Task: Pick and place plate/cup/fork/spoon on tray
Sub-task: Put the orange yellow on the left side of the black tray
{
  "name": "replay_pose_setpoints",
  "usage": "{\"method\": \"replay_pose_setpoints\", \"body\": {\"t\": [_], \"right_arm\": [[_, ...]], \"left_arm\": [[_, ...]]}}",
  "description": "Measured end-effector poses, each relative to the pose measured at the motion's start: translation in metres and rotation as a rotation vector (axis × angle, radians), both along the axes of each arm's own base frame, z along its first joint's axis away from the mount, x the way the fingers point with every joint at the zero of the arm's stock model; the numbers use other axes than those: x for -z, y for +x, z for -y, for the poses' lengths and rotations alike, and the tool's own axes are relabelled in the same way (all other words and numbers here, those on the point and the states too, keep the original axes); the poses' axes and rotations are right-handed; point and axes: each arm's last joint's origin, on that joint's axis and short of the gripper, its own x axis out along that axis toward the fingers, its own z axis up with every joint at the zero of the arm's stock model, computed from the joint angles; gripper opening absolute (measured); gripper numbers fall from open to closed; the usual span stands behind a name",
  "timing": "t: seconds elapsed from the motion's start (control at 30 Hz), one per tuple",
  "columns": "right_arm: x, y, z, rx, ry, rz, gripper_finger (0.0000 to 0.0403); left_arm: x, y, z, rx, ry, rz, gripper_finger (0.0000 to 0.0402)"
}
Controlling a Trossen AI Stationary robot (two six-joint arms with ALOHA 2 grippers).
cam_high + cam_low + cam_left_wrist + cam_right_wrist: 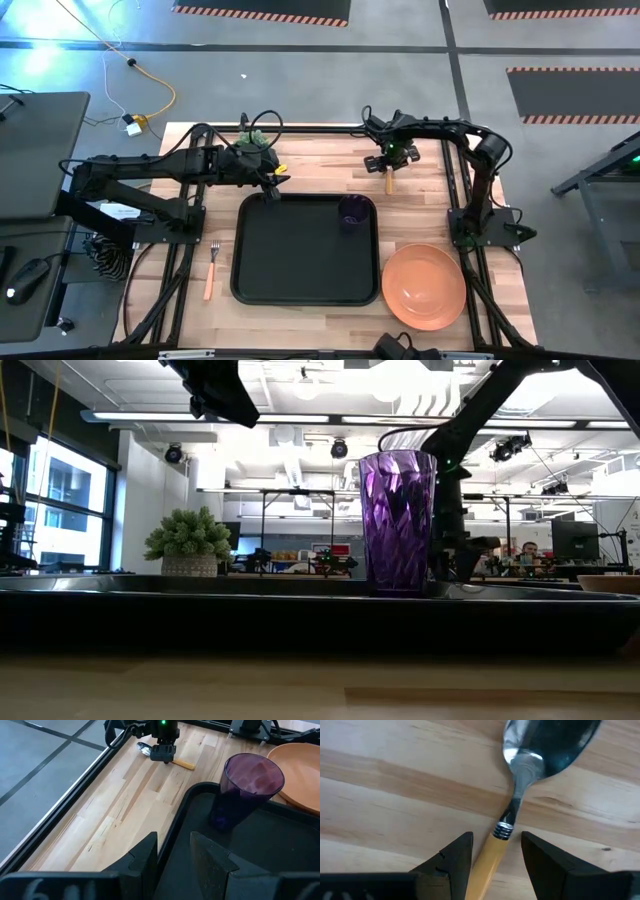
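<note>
I see the fork point(211, 270) lying on the table left of the tray point(300, 260). My left gripper point(172, 855) hangs empty above the tray's far left corner, fingers apart. The cup point(353, 214) stands upright in the tray's far right corner. My right gripper point(495, 852), fingers apart, straddles the spoon point(520, 810) handle on the table beyond the tray. The plate point(424, 286) sits right of the tray.
</note>
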Motion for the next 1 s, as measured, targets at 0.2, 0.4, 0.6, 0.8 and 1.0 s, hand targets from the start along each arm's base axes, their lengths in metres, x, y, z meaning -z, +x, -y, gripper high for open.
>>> {"method": "replay_pose_setpoints", "body": {"t": [0.2, 0.4, 0.6, 0.8, 1.0], "right_arm": [[0.0017, 0.0008, 0.0005, -0.001, 0.005, 0.003, 0.0126], [0.0023, 0.0012, 0.0006, -0.009, 0.005, 0.005, 0.0082], [0.0028, 0.0010, 0.0005, -0.009, 0.007, 0.003, 0.0049], [0.0021, 0.0008, 0.0003, -0.004, 0.006, 0.003, 0.0031], [-0.0059, -0.0009, -0.0009, 0.017, -0.018, 0.018, 0.0031]], "left_arm": [[-0.0001, 0.0000, 0.0000, 0.000, 0.000, 0.000, 0.0108], [-0.0001, 0.0000, 0.0000, 0.000, 0.001, 0.000, 0.0108], [-0.0001, 0.0000, 0.0000, 0.000, 0.001, 0.000, 0.0108], [-0.0001, 0.0000, 0.0000, 0.001, 0.001, 0.000, 0.0108], [-0.0001, 0.0000, 0.0001, 0.001, 0.001, -0.001, 0.0108]]}}
